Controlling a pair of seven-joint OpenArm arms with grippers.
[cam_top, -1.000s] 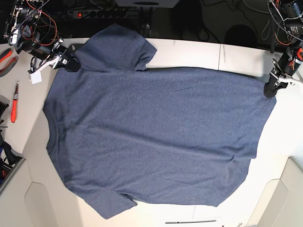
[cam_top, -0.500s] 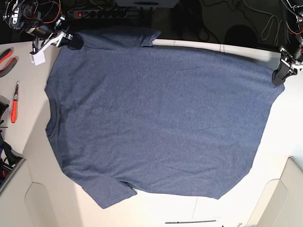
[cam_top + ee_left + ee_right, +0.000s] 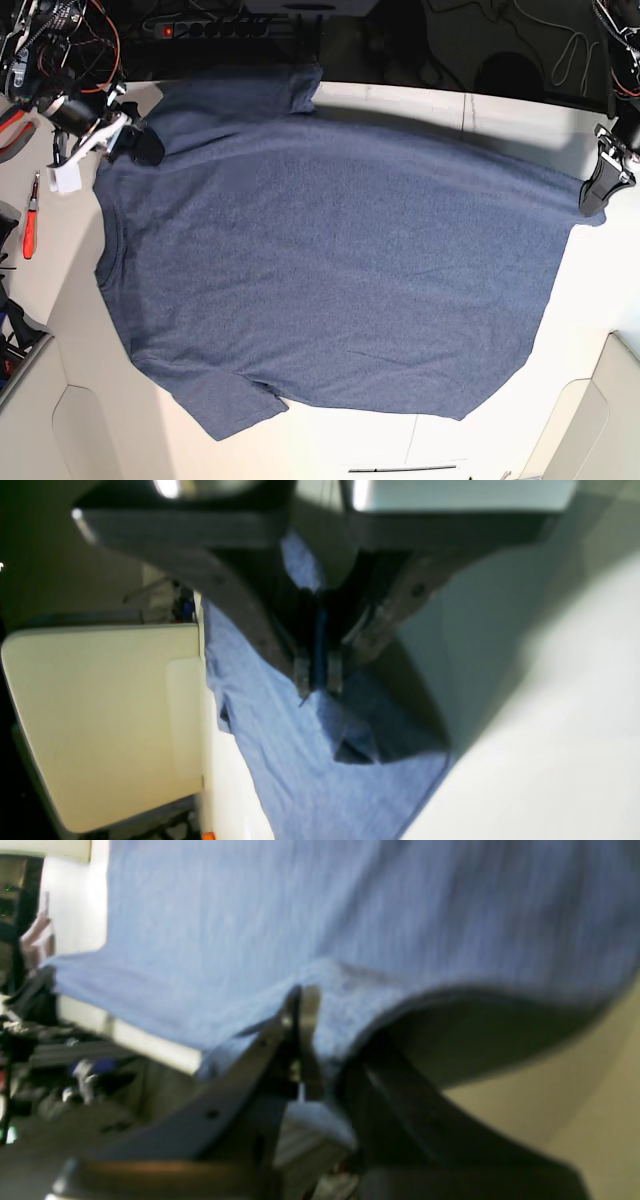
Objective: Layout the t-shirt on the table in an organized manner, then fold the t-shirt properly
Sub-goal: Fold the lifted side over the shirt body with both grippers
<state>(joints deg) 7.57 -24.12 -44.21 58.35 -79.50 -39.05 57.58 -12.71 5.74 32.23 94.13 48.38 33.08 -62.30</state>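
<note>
The dark blue t-shirt point(image 3: 330, 260) lies spread plain side up over most of the table point(image 3: 598, 300), collar toward the left and hem toward the right. One sleeve point(image 3: 255, 88) reaches the table's far edge; the other point(image 3: 225, 410) lies flat at the near left. My right gripper point(image 3: 140, 145) is shut on the shirt's shoulder at the far left, and its fingers point(image 3: 302, 1040) pinch a fold of the t-shirt point(image 3: 300, 930). My left gripper point(image 3: 597, 195) is shut on the far hem corner at the right. Its fingertips point(image 3: 302, 672) clamp the cloth of the t-shirt point(image 3: 300, 760).
A red-handled tool point(image 3: 30, 228) and an orange-handled one point(image 3: 10, 125) lie at the left edge. A power strip point(image 3: 200, 27) and cables sit behind the table. Pale panels point(image 3: 590, 420) flank the near corners; a thin dark seam point(image 3: 465, 105) crosses the table's far right.
Both grippers first carried the shirt's far edge toward the back of the table, then brought it back toward the near side. The far sleeve now lies flatter at the table's edge.
</note>
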